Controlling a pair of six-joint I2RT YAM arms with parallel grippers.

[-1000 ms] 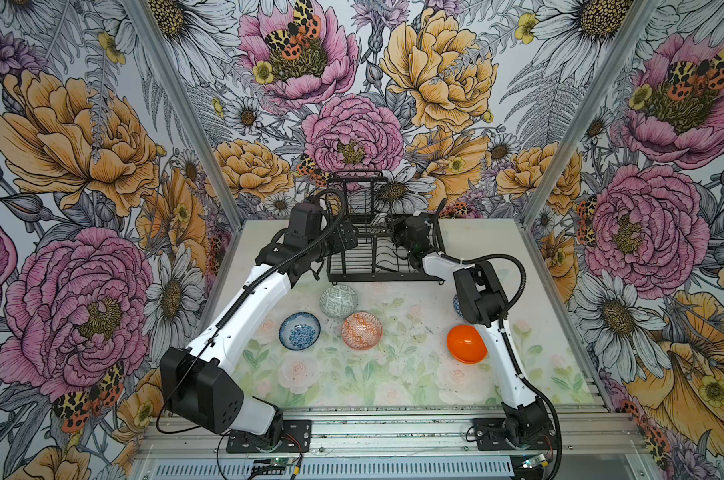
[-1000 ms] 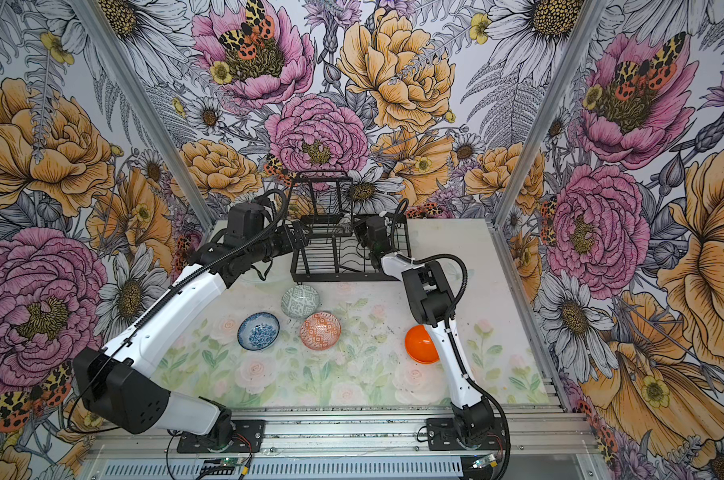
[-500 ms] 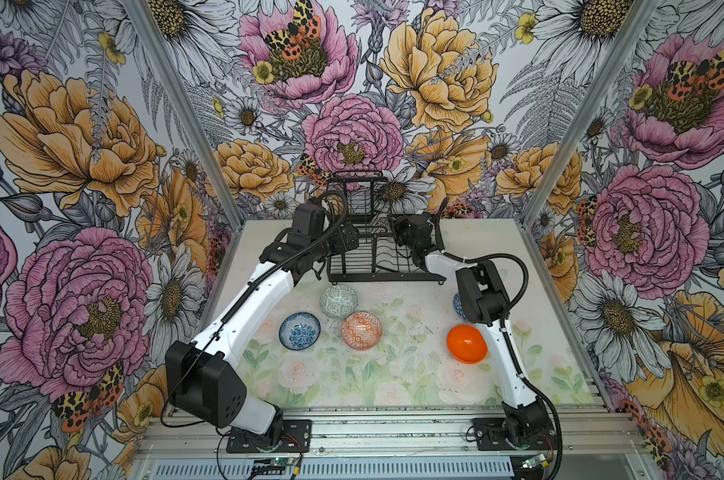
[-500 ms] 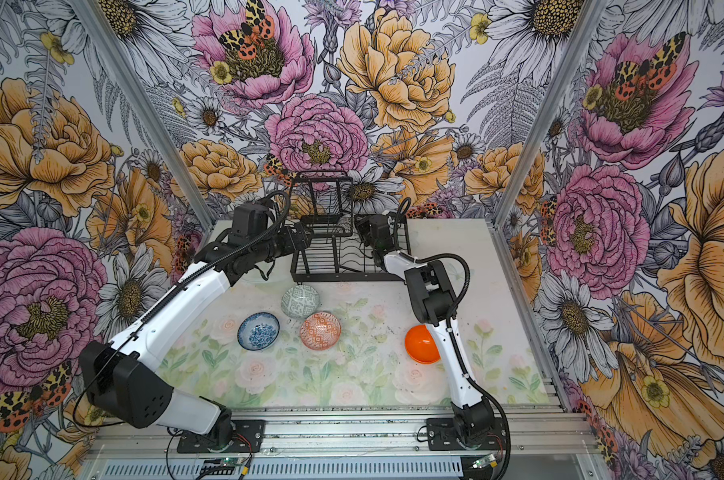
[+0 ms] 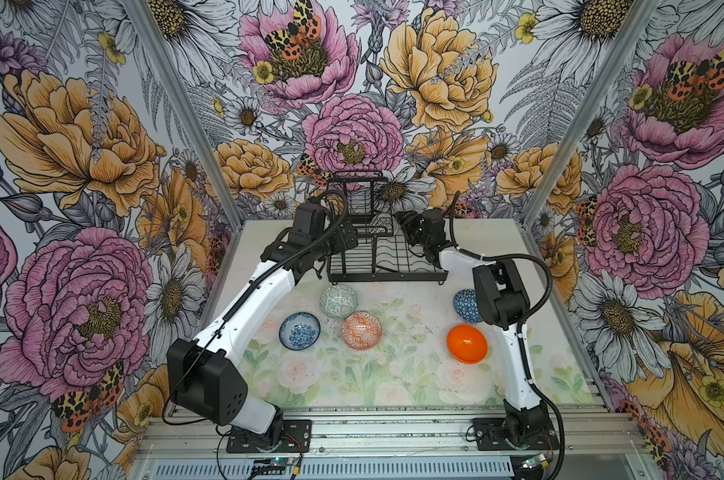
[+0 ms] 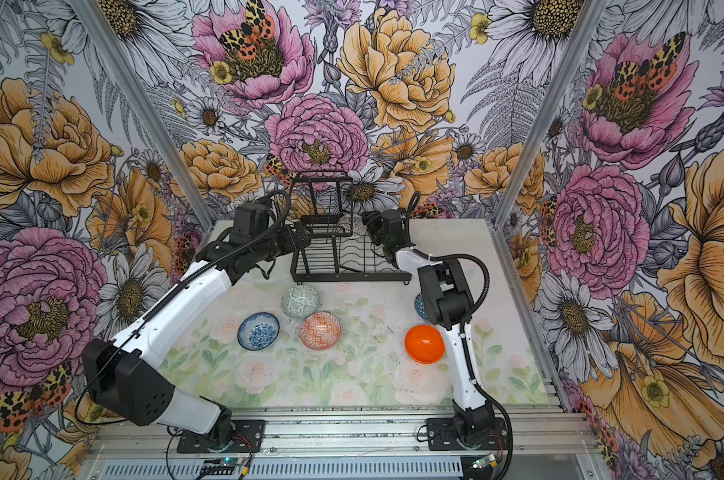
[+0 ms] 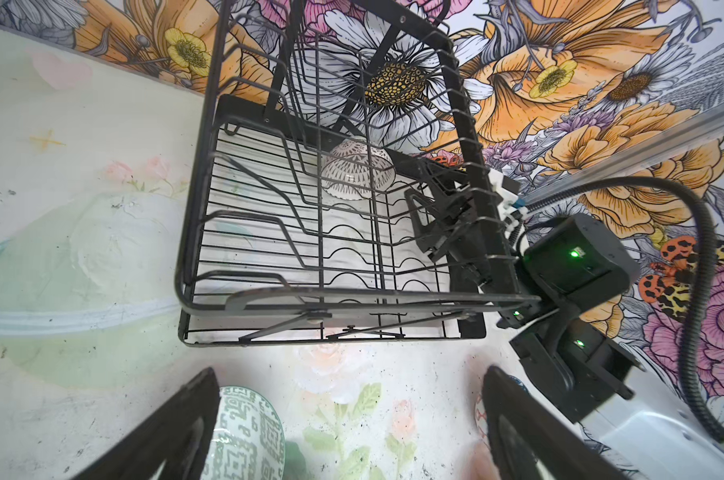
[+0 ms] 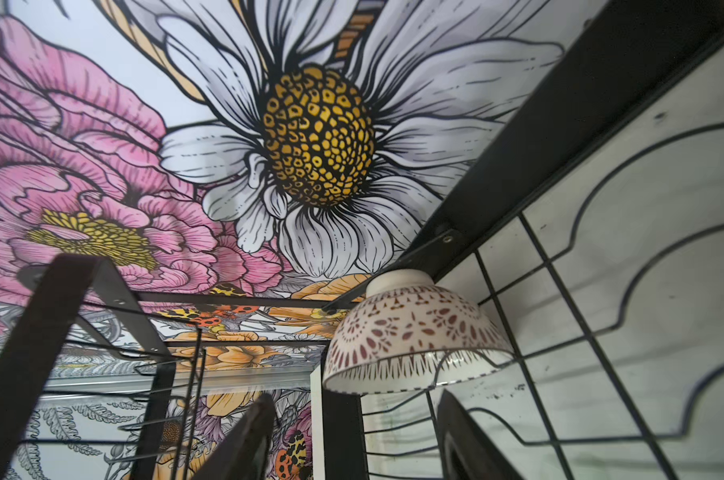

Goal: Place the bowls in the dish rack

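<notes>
Here we are at the dish rack (image 5: pixel 387 266), and one bowl is in: the red-and-white bowl (image 5: pixel 383 222) rests on the wavy wires of the rack's base, at the back, just beside the raised upper basket. From the right wrist view that bowl (image 8: pixel 414 340) shows its patterned outside and its pale foot, though whether it sits flat or on its edge I can't tell. The right pincer (image 5: pixel 402 218) hangs over the rack's right back corner, just beside the bowl but apart from it, its fingers (image 8: pixel 244 440) parted with nothing between them. Over at the rack's left end, the left pincer (image 7: pixel 349 374) is spread wide and empty. The other five sit on the desk (image 5: pixel 393 374) in front of the rack. The grey-green bowl (image 5: pixel 338 302) is nearest its front edge, with the blue-speckled bowl (image 5: pixel 299 331) and the orange-white patterned bowl (image 5: pixel 362 331) just beyond it. Off the rack's right front corner lies the dark blue triangle bowl (image 5: pixel 466 305), half hidden behind the right arm. The plain orange bowl (image 5: pixel 467 344) is farther out from it.
</notes>
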